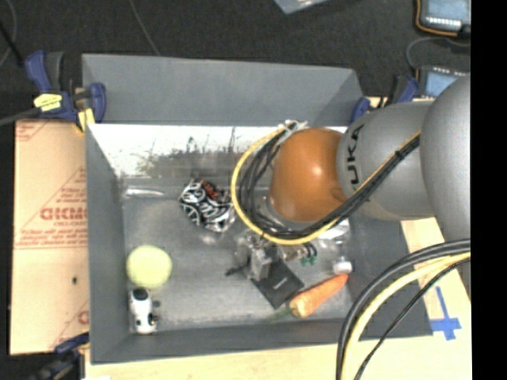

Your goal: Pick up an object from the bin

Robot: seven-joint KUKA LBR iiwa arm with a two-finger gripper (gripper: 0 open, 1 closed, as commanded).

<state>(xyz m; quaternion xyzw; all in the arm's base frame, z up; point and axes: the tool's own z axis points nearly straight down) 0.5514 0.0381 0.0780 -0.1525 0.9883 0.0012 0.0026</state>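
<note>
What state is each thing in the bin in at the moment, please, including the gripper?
gripper: lowered among the things, right beside the black flat piece; contact unclear.
black flat piece: lying tilted, between gripper and carrot.
carrot: lying on its side.
yellow-green ball: resting alone at the left.
small white figure: just below the ball, untouched.
black-and-white patterned thing: crumpled, apart from the gripper.

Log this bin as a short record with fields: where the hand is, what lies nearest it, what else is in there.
bin: grey metal
hand: low over the floor, middle-right of the bin
nearest things: black flat square piece beside the hand; orange carrot just right of that piece
other things: black-and-white patterned bundle toward the back; yellow-green ball at left; small white figure in the front-left corner
held thing: cannot tell
</note>
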